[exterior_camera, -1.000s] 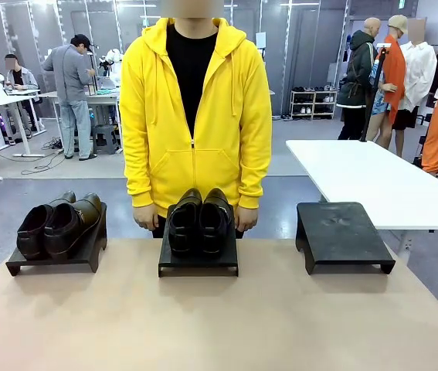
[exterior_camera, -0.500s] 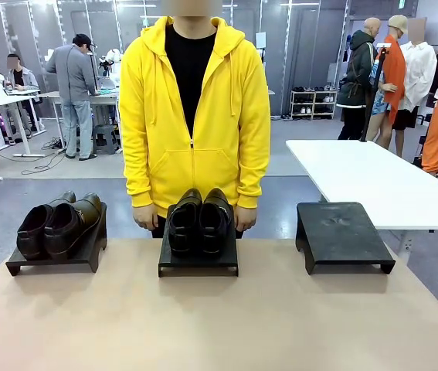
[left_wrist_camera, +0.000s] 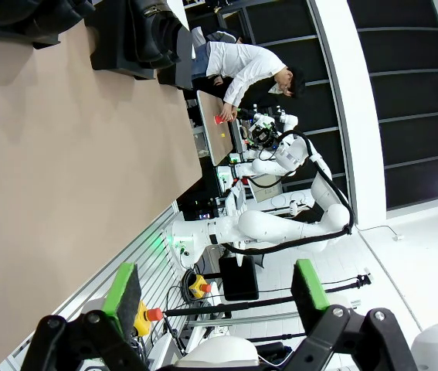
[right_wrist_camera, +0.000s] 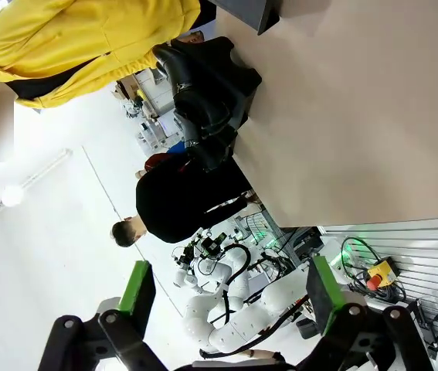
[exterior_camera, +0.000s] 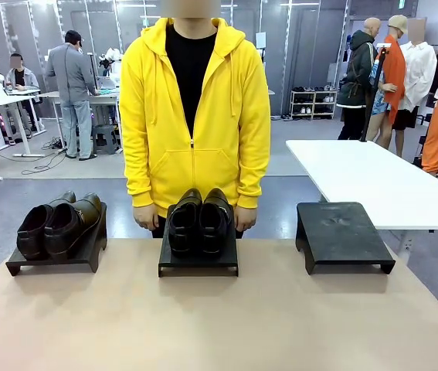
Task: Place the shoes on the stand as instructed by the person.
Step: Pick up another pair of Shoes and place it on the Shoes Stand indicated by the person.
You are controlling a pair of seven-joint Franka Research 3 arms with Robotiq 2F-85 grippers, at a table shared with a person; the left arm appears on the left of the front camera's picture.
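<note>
Three low black stands line the far edge of the tan table. The left stand (exterior_camera: 52,259) carries the dark brown shoes (exterior_camera: 56,224). The near-black shoes (exterior_camera: 199,220) sit on the middle stand (exterior_camera: 198,263), and the right stand (exterior_camera: 342,232) is bare. The person (exterior_camera: 194,116) in the yellow hoodie stands behind the middle stand with both hands hanging by its far corners. My left gripper (left_wrist_camera: 217,292) is open over the table's near edge. A stand with a dark shoe (left_wrist_camera: 153,31) lies far ahead of it. My right gripper (right_wrist_camera: 229,287) is open and holds nothing. The near-black shoes (right_wrist_camera: 191,85) are far ahead of it.
The tan tabletop (exterior_camera: 219,325) stretches between me and the stands. A white table (exterior_camera: 381,178) stands behind the right stand. Other people and work tables are farther back in the room.
</note>
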